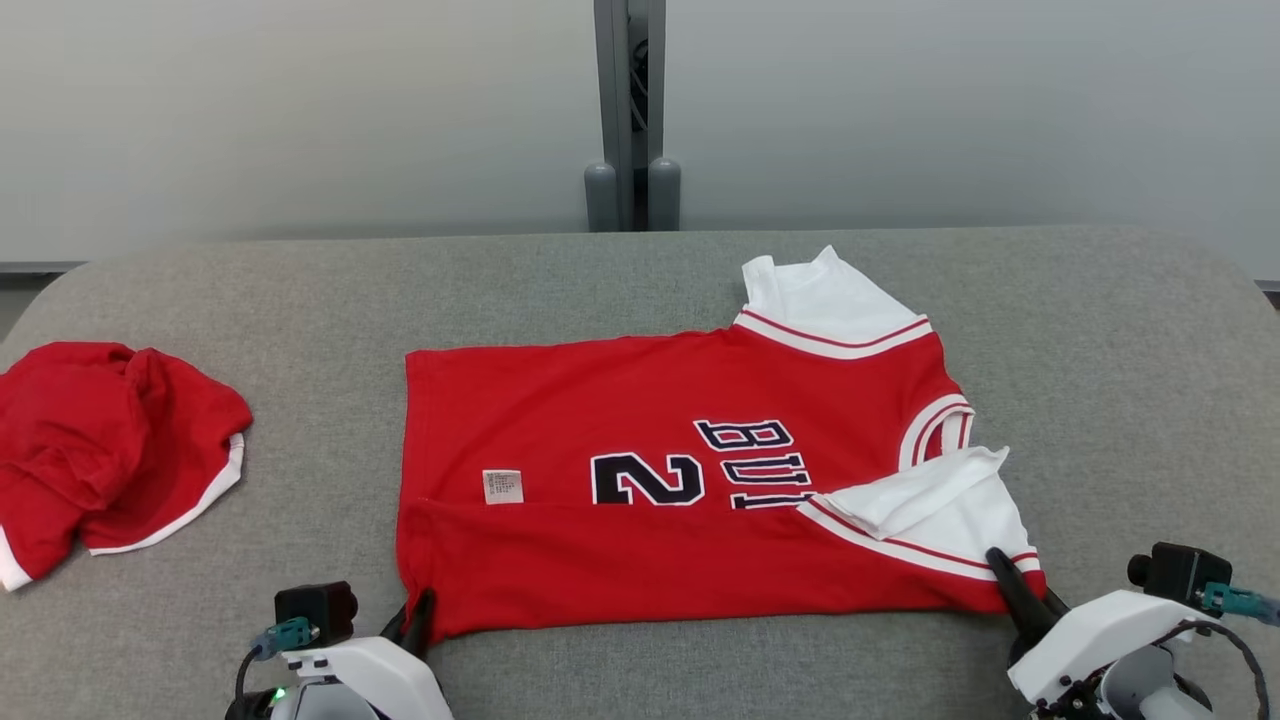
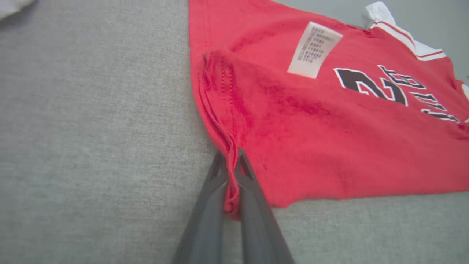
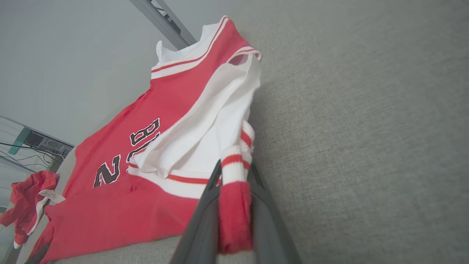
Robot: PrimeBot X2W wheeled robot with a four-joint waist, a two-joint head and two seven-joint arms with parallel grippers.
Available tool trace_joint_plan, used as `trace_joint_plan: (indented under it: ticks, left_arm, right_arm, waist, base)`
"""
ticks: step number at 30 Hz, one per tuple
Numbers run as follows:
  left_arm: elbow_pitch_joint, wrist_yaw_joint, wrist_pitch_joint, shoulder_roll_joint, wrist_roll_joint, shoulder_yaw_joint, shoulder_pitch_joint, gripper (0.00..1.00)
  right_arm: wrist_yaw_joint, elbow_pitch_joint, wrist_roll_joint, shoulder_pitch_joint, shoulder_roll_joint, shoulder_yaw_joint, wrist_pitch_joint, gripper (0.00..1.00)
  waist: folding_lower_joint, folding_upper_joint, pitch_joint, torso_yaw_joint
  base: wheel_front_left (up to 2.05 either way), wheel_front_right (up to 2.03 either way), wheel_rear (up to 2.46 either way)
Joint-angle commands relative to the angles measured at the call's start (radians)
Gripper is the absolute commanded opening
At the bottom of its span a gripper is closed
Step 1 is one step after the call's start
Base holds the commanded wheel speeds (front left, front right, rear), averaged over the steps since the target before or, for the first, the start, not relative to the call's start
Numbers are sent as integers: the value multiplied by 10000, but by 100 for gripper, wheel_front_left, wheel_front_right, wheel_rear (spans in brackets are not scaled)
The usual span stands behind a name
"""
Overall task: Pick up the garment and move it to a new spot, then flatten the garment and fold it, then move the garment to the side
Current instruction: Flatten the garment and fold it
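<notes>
Left gripper (image 1: 418,612) was clenched on the hem corner of the red cotton jersey with white sleeves and dark lettering (image 1: 650,400). In the left wrist view, red fabric was bunched between its two dark fingers (image 2: 205,220). Right gripper (image 1: 1000,562) was clamped on the other near corner, with red-and-white striped trim (image 3: 234,161) pinched between its fingers. The jersey lay spread on the grey fabric-covered table (image 1: 640,280), stretching away from both grippers. Its near edge ran between them, and the near strip was already doubled over. White care label (image 1: 502,486) sat just ahead of the left gripper, toward its inner side. Crumpled red garment with white trim (image 1: 100,440) lay well off the left gripper's outer side.

Judged step: a lengthwise fold. To do it well, lift both corners together and level, and keep the edge taut between the grippers. Carry it away over the body and lay it flush on the far edge. Don't trap the loose white sleeve (image 1: 920,495) by the right gripper.
</notes>
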Motion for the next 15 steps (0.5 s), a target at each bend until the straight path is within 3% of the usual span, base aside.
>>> trace_joint_plan:
  ticks: [1,8,15]
  left_arm:
    - [-105,-37,85,139,-11,-141,134,0]
    - [-1199,-37,897,844,-334,-1121,370,0]
    - [-2691,-39,2185,1909,-983,-1972,648,0]
  right_arm:
    - [5,-123,195,-87,-223,75,292,0]
    - [5,-697,833,-336,-994,394,1815,0]
    - [5,-1457,1726,-286,-1758,432,3554,0]
  waist:
    - [0,0,-177,-47]
    - [0,0,-348,-53]
    - [0,0,-393,69]
  base:
    - [0,0,0]
    - [0,0,0]
    - [0,0,0]
